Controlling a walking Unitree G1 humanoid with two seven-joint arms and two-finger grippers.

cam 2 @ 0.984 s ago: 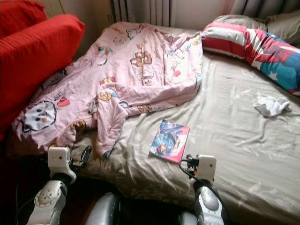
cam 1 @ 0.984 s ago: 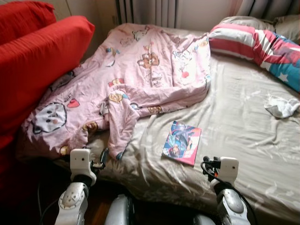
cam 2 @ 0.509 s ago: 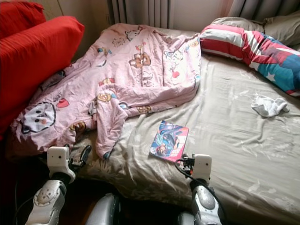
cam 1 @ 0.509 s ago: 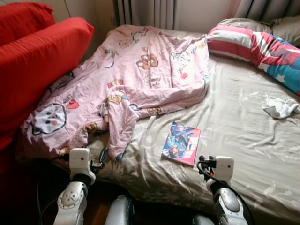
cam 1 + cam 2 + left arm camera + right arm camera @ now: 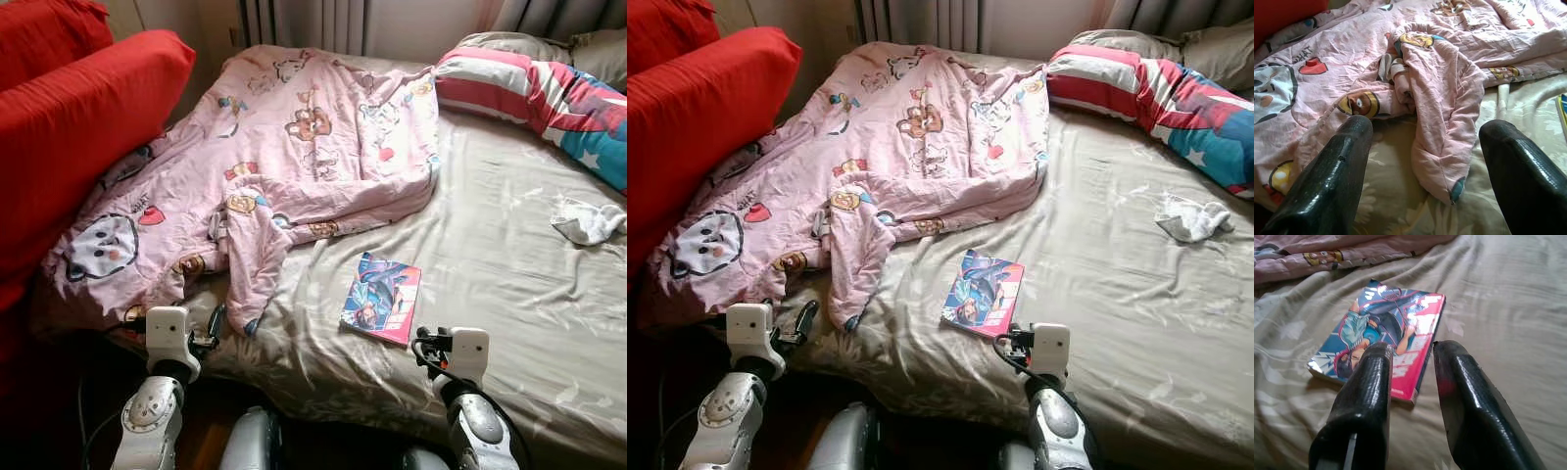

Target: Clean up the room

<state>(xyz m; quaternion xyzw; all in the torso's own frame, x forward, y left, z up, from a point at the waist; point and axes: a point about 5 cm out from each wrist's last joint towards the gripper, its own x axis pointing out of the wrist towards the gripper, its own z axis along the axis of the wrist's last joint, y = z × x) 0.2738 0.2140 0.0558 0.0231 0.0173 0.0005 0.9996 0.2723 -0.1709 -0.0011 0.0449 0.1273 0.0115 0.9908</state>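
Pink blanket (image 5: 284, 157) covers the bed's (image 5: 509, 264) far left corner. Near the front edge lies a comic book (image 5: 381, 298); the right claw (image 5: 1410, 350), fingers apart, hovers close. Left claw (image 5: 1422, 129) is apart too.

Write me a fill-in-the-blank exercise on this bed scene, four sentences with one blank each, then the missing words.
1. The right end effector points at the ____, which lies flat on the beige sheet.
2. The left end effector faces the crumpled ____ blanket.
3. The cushion beside the bed is ____.
4. The white cloth lies on the robot's ____ side.

Missing words: book; pink; red; right
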